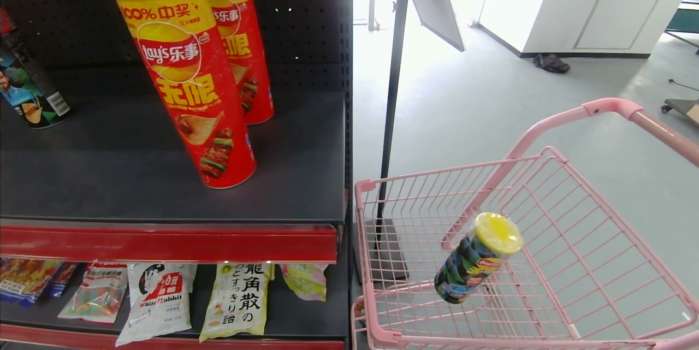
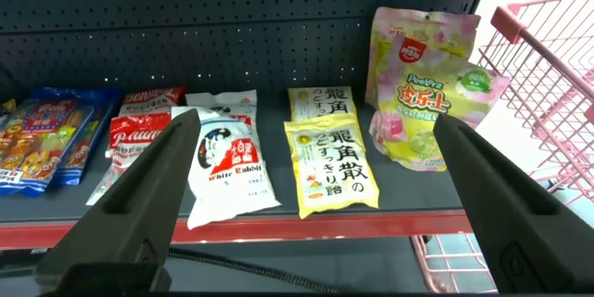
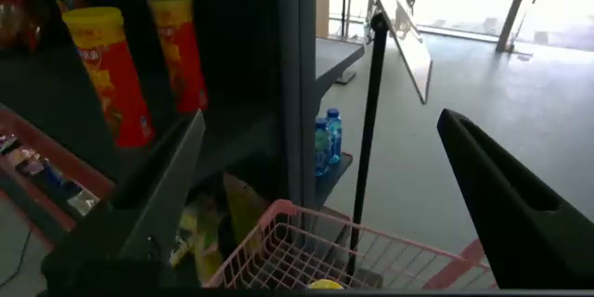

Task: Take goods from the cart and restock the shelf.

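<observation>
Head view, dark yellow-lidded can point(image 1: 476, 258) tilted in pink cart point(image 1: 606, 103), left hand point(image 2: 316, 118) and right hand point(image 3: 320, 118) spread apart.

1. front chip can point(image 1: 188, 82) and rear chip can point(image 1: 240, 39), upper left: red with yellow lids.
2. shelf point(image 1: 136, 186): dark grey board, red front strip, black pegboard back.
3. cart point(image 1: 606, 104), lower right — pink wire grid.
4. dark can point(image 1: 472, 262) inside it: green-and-black print, yellow lid.
5. lower left: white bag point(image 1: 158, 301), pale yellow bag point(image 1: 237, 301).
</observation>
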